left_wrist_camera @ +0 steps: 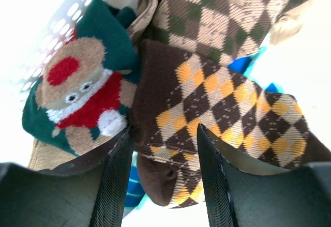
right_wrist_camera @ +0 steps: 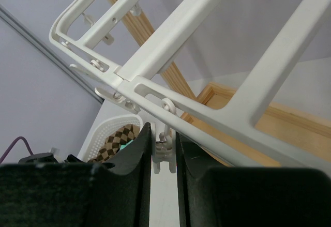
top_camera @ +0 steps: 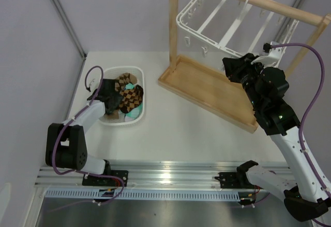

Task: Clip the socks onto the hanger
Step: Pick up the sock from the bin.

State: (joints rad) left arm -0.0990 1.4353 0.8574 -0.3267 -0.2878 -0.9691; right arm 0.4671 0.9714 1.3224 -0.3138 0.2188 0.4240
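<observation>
Socks (left_wrist_camera: 217,103): left-wrist view alone shows left pincer (left_wrist_camera: 164,141) half-open astride one; right pincer (right_wrist_camera: 163,133) clamps hanger clip (right_wrist_camera: 164,160).

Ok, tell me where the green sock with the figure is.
Left wrist view: the green sock lies in the white basket, left of the argyle sock, just beyond the left end effector.

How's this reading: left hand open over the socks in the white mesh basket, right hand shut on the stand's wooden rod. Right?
Not the rod. The right wrist view shows the right hand shut on a small white plastic clip dangling from the white grid hanger. The rest holds.
</observation>
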